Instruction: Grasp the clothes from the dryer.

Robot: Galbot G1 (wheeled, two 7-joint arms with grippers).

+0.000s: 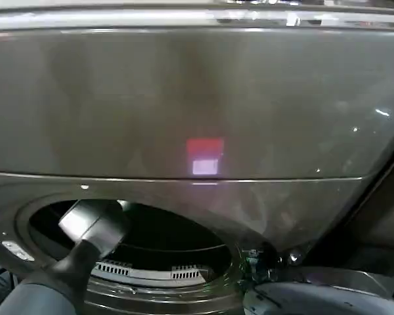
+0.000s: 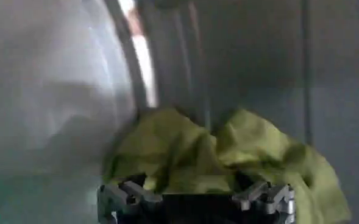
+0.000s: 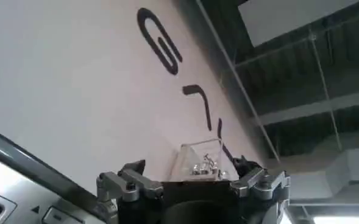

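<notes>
Fingers of the left gripper point(image 2: 195, 198) stand apart inside the dryer point(image 1: 197, 105), with the clothes point(image 2: 222, 161) bunched just ahead of them, between the tips. To grip well, I'd push in until the yellow-green fabric fills the gap, then close. Off to the right, the right gripper point(image 3: 192, 185) waits spread, pointing at a wall.

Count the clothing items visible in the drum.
1: the clothes, a bunched yellow-green lump inside the dryer drum, just ahead of the open left gripper. More may be hidden deeper.
</notes>
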